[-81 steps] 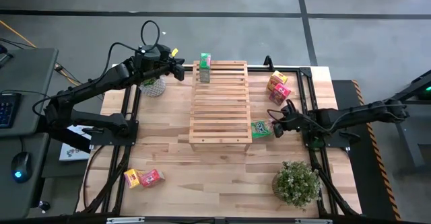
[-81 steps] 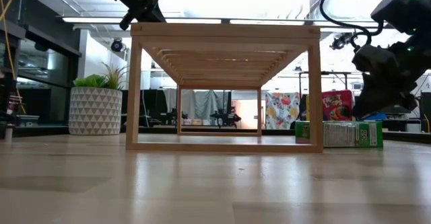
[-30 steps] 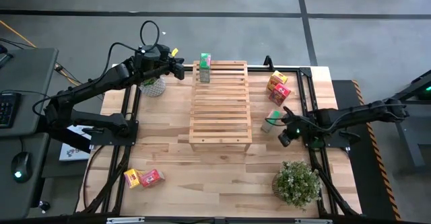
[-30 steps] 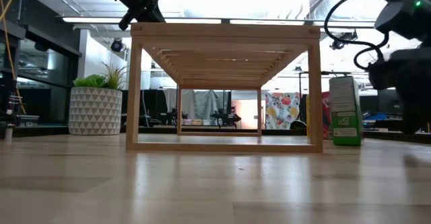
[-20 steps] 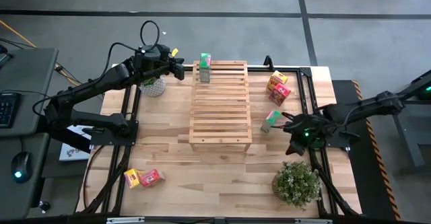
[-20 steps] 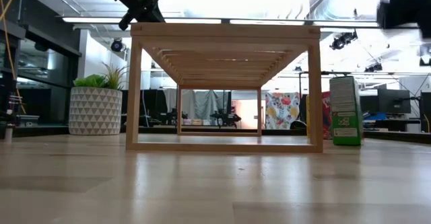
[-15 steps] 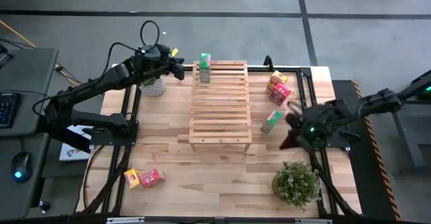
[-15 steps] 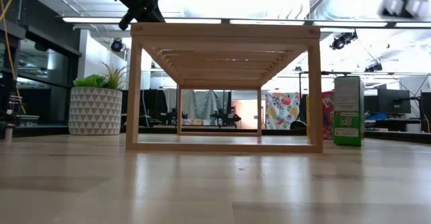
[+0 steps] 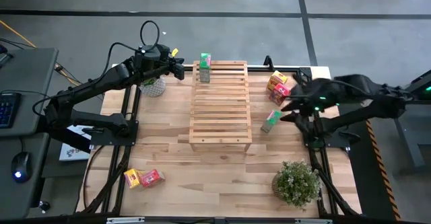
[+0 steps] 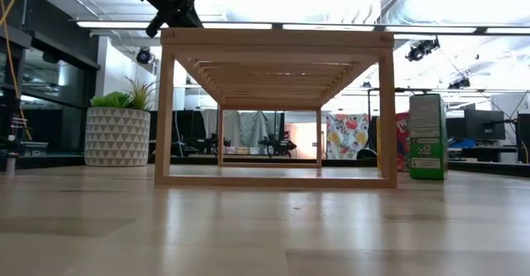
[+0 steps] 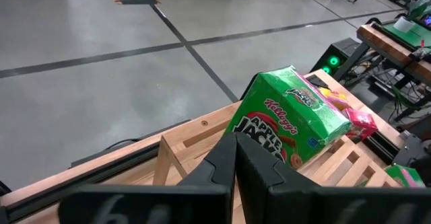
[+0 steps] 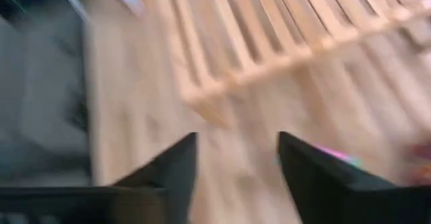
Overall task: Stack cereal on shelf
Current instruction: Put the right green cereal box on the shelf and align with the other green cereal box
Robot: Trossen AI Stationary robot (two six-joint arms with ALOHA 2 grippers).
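Grey concrete floor surrounds a wooden counter (image 9: 215,183) on which the slatted shelf (image 9: 220,101) sits in the middle. One green cereal box (image 9: 205,67) already stands on the shelf's far left corner, and the left gripper (image 9: 180,68) hangs just beside it; its wrist view shows the fingers (image 11: 232,167) pressed together with nothing between them, close to the box. A second green box (image 9: 271,120) stands upright on the counter just off the shelf's right edge, free of any grip. The right gripper (image 9: 288,107) hovers above the counter near it, fingers (image 12: 172,170) spread apart and empty, in a blurred wrist view. Two more boxes, yellow and pink-red (image 9: 277,87), lie at the far right corner, and another yellow and pink-red pair (image 9: 143,178) lies at the near left. The main risk appears to be the standing green box: it is tall and narrow, so a sideways brush from the right gripper could topple it or push it against the shelf frame. The left gripper, so near the placed box, could likewise knock it off the edge if it swings across. A leafy plant (image 9: 296,182) at the near right and a potted plant (image 9: 153,86) by the left arm crowd the approach paths, and the counter's dark side rails (image 9: 306,109) lie close under the right arm.
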